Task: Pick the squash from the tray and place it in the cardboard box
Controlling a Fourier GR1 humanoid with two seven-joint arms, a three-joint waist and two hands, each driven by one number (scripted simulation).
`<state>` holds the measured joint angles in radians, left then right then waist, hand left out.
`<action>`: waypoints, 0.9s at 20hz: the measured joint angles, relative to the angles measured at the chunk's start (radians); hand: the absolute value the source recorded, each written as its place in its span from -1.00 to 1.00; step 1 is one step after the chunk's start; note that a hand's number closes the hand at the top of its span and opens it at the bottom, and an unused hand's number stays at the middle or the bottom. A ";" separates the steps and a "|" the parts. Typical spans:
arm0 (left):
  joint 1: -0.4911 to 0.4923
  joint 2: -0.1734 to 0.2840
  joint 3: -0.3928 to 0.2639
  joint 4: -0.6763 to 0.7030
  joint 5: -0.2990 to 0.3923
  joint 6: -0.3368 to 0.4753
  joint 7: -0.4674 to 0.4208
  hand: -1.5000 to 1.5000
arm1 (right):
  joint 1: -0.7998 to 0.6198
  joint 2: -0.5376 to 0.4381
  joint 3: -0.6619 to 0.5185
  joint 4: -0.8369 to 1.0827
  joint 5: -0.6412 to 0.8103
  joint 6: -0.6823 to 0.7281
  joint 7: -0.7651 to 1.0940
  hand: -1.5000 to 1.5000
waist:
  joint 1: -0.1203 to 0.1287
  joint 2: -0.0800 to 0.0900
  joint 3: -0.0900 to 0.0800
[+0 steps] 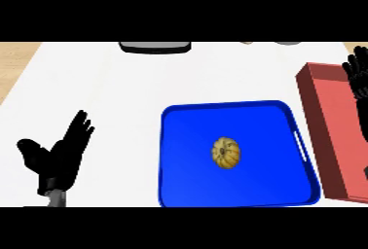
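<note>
Blue tray [187, 146] sits on a white worktop [108, 97], with a small yellow-brown squash [226, 152] lying near its middle, untouched. Just to the tray's right stands a red-brown box [327, 126]. The left hand [61, 155] rests open, fingers up, well left of the tray. The right hand [357, 78] shows at the right edge above the box, fingers straight and open.

The squash [226, 152] is small, round and ribbed, yellow-tan with darker grooves, lying near the middle of the blue tray [185, 127], apart from its raised rim; the red-brown, open-topped cardboard box [332, 133] stands just beside the tray's right edge.
</note>
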<state>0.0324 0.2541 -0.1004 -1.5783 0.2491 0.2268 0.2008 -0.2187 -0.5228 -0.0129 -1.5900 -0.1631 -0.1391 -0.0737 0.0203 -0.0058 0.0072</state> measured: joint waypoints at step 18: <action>-0.096 0.256 0.102 0.236 -0.270 -0.007 -0.147 0.00 | -0.076 -0.097 0.487 -0.015 0.419 0.291 0.161 -1.00 | -0.010 0.008 -0.010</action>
<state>-0.0638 0.5099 0.0021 -1.3420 -0.0212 0.2195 0.0534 -0.2950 -0.6203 0.4743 -1.6051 0.2563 0.1517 0.0871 0.0106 0.0025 -0.0027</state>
